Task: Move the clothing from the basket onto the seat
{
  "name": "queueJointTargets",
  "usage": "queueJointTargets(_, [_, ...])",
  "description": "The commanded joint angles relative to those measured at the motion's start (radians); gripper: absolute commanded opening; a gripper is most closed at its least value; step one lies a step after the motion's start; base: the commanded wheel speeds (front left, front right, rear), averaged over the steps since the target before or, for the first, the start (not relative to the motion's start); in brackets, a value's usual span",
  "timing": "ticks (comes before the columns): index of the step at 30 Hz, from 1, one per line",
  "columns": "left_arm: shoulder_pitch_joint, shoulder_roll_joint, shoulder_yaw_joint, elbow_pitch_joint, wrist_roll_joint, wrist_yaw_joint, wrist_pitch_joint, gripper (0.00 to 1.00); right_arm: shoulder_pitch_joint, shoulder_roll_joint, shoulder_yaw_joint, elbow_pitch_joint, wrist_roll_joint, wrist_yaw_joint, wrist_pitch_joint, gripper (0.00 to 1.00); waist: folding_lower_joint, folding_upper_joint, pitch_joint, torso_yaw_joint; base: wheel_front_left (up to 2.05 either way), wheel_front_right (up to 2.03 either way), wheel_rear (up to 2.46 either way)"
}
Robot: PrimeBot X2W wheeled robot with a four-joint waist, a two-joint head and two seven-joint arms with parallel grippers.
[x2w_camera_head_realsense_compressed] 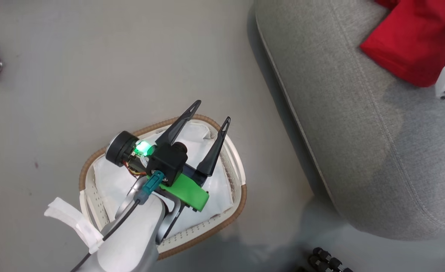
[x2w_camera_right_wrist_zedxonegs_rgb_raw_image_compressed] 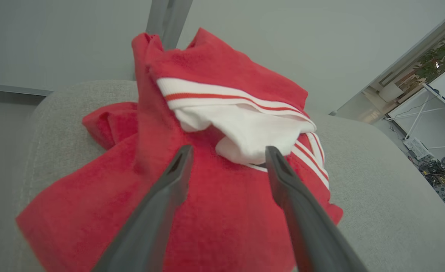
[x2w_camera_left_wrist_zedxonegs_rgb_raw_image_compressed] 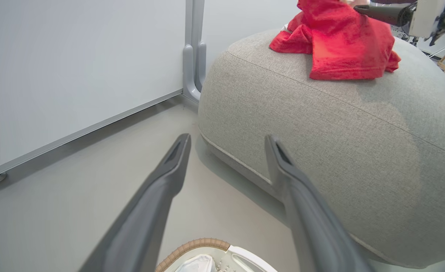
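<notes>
Left hand [x2w_camera_head_realsense_compressed: 213,110] hovers wide open above the basket [x2w_camera_head_realsense_compressed: 234,162] and its white liner [x2w_camera_head_realsense_compressed: 109,181]. Right hand [x2w_camera_right_wrist_zedxonegs_rgb_raw_image_compressed: 228,148], fingers spread, points at the red clothing [x2w_camera_right_wrist_zedxonegs_rgb_raw_image_compressed: 222,211] lying on the sofa [x2w_camera_right_wrist_zedxonegs_rgb_raw_image_compressed: 377,196].

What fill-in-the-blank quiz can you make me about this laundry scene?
The red clothing lies on the grey ____.
The left gripper hangs open above the woven-rimmed ____.
The clothing's trim is ____ with thin red stripes.
Missing: sofa; basket; white.
</notes>
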Motion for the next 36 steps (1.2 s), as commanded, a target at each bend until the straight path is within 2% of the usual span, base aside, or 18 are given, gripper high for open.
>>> queueJointTargets(1, [0.016,-0.003,0.003,0.002,-0.009,-0.002,0.000,1.00,0.025,-0.003,0.011,-0.008,0.012,-0.001,-0.002,1.00,-0.0001,0.0000,-0.042,-0.007,0.00,0.00,0.00])
queueJointTargets(8, [0.041,-0.028,0.025,0.013,-0.032,-0.002,0.000,1.00,0.062,-0.028,0.087,-0.040,0.056,-0.001,-0.002,1.00,-0.0001,0.0000,-0.154,0.016,0.00,0.00,0.00])
queueJointTargets(16, [0.090,-0.059,0.090,0.030,-0.056,0.014,0.000,1.00,0.088,-0.025,0.148,-0.067,0.099,-0.001,-0.002,1.00,-0.0001,0.0000,-0.291,0.088,0.00,0.00,0.00])
queueJointTargets(22, [0.144,-0.071,0.189,0.039,-0.077,0.037,0.000,1.00,0.133,0.025,0.165,-0.094,0.132,-0.001,-0.002,1.00,-0.0001,0.0000,-0.380,0.153,0.00,0.00,0.00])
queueJointTargets(26, [0.192,-0.074,0.267,0.039,-0.093,0.045,0.000,1.00,0.192,0.080,0.170,-0.128,0.143,-0.001,-0.002,1.00,-0.0001,0.0000,-0.431,0.191,0.00,0.00,0.00])
queueJointTargets(31, [0.259,-0.078,0.373,0.026,-0.097,0.067,0.001,1.00,0.283,0.157,0.173,-0.178,0.164,-0.001,-0.002,1.00,-0.0001,0.0000,-0.481,0.221,0.00,0.00,0.00])
queueJointTargets(36, [0.326,-0.080,0.460,0.014,-0.090,0.079,0.000,1.00,0.381,0.191,0.216,-0.211,0.194,-0.001,-0.002,1.00,-0.0001,0.0000,-0.518,0.245,0.00,0.00,0.00])
